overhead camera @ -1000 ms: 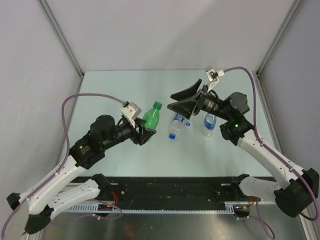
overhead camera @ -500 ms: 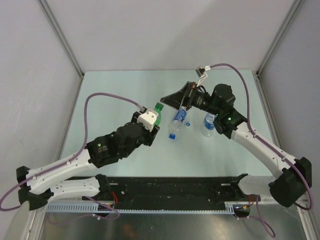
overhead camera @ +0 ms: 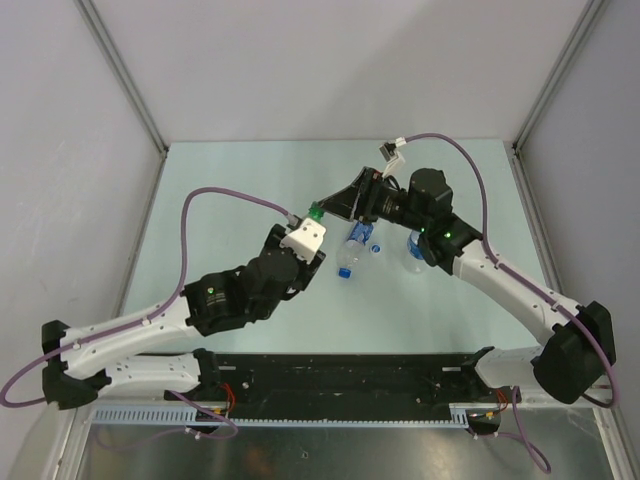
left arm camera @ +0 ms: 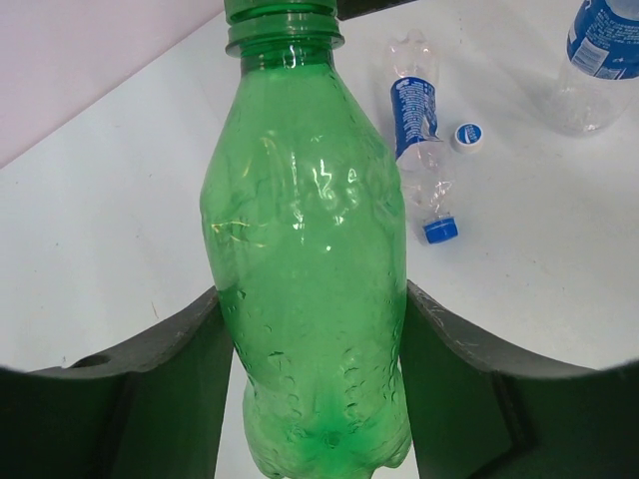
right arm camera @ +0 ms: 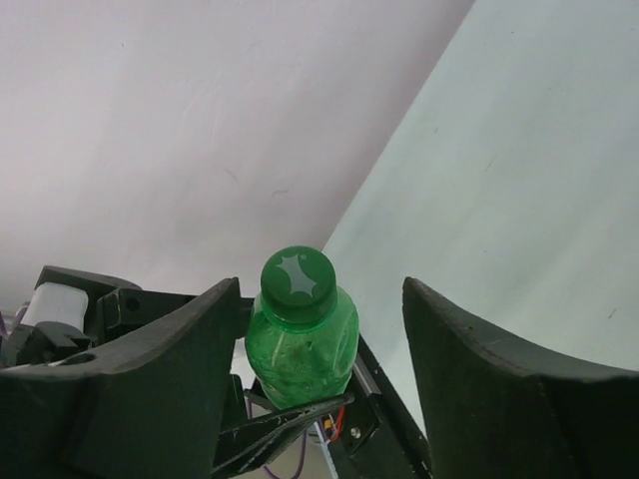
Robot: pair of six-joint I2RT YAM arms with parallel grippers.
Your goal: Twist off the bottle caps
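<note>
My left gripper [left arm camera: 315, 399] is shut on the lower body of the green bottle [left arm camera: 310, 249] and holds it tilted above the table. In the top view the left gripper [overhead camera: 310, 228] sits just below the bottle's green cap [overhead camera: 316, 210]. My right gripper [right arm camera: 319, 286] is open, its jaws either side of the green cap [right arm camera: 298, 277], which is nearer the left jaw. In the top view the right gripper [overhead camera: 326, 205] meets the cap. A clear bottle [left arm camera: 417, 130] lies on the table with its blue cap [left arm camera: 439, 231] on.
A loose white-rimmed cap [left arm camera: 467, 136] lies beside the lying bottle [overhead camera: 352, 248]. A second clear blue-labelled bottle [overhead camera: 418, 250] stands under my right arm, with its top hidden. Grey walls enclose the pale table [overhead camera: 230, 200].
My left arm has turned the green bottle. My right gripper has moved left and lower, so its open jaws now straddle the green cap.
</note>
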